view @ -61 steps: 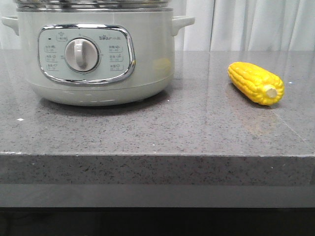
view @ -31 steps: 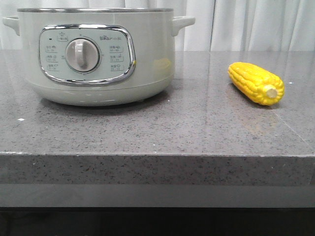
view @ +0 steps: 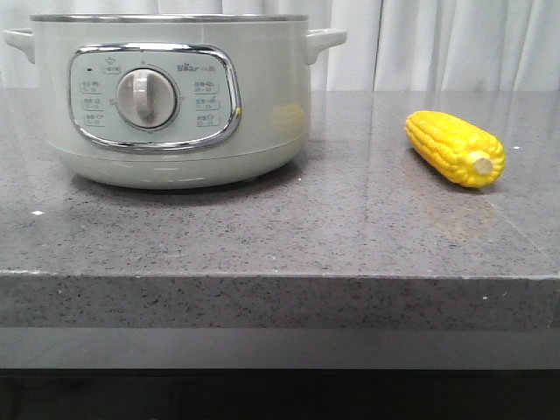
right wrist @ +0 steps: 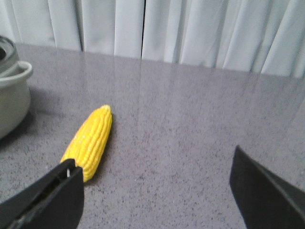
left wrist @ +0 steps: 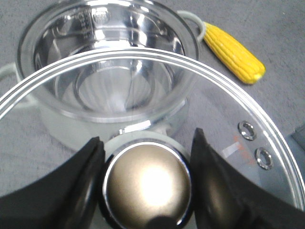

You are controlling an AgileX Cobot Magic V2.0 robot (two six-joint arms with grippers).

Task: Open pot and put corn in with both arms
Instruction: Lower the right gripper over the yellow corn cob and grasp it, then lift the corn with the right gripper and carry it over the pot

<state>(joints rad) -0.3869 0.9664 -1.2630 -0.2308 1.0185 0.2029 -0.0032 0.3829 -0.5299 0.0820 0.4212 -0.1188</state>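
Countertop [view: 289, 236] of speckled grey stone fills the lower part of the front view, with white curtains [view: 437, 44] behind it. Pot [view: 171, 101] stands at the upper left of that frame, lidless, its steel bowl showing bare at the top of the left wrist view. Glass lid [left wrist: 228, 124] hangs above the pot there, the left gripper [left wrist: 145, 179] clamped on its round metal knob [left wrist: 147, 183]. Right gripper [right wrist: 157, 191] is spread wide, holding nothing, low in its frame. Corn [view: 455, 148] lies on the stone at right centre of the front view, well apart from the pot.
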